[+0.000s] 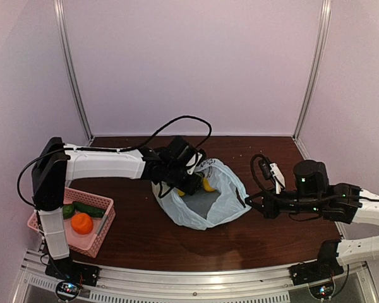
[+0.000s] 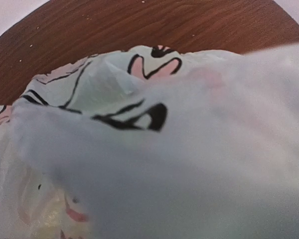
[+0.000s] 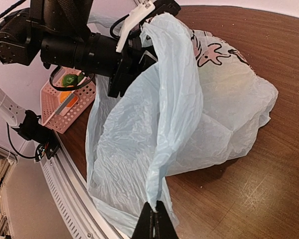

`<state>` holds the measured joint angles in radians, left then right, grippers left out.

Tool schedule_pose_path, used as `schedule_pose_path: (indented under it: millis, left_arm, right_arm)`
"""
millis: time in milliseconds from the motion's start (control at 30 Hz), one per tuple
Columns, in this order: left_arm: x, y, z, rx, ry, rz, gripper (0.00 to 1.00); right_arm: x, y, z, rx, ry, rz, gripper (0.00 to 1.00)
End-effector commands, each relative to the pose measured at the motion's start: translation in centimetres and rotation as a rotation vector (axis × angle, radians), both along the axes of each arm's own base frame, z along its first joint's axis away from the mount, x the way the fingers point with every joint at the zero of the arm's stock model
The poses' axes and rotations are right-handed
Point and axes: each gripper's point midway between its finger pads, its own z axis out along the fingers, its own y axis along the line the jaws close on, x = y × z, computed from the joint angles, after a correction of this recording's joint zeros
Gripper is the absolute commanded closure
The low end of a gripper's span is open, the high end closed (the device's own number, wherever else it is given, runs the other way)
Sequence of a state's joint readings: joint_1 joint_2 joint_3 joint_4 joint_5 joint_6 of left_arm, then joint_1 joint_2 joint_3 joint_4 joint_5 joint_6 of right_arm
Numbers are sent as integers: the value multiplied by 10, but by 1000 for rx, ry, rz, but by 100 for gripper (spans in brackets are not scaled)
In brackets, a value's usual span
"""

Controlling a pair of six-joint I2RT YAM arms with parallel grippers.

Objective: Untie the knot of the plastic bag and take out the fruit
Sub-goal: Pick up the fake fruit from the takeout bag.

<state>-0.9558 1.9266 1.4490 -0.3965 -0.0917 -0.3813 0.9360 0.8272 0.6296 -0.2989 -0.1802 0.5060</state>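
Pink perforated basket (image 1: 105,228): plastic, rectangular, near left on table, at left edge
Table (image 1: 145,237): dark brown wood grain, pale specks and scuffs
Back wall (image 1: 196,63): plain, pale, far side
Left metal upright (image 1: 72,69), right metal upright (image 1: 314,63): far corners
Ribbed aluminium rail (image 1: 196,278): along near edge

Soft even light; plastic bag (image 2: 199,164) blurred, left wrist view.

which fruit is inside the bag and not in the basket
The yellow fruit, showing in the plastic bag's open mouth. The orange fruit and the green ones lie in the pink basket.
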Motion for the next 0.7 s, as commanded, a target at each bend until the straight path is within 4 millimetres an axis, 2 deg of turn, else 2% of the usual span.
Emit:
schedule_pose_path:
  millis: [0,167,400,667]
  left_arm:
    - [20,9,-12,25,-63,123,54]
    - [36,12,-14,-36,-59,203,49]
    - [45,0,-21,-135,-7,210,34]
    - [58,7,-36,-137,11,241,29]
  right_arm:
    - [-2,2,8,17,7,4,100]
    - [-2,4,10,26,1,4,100]
    - [0,8,11,34,-3,10,100]
    - [2,11,11,42,-10,10,100]
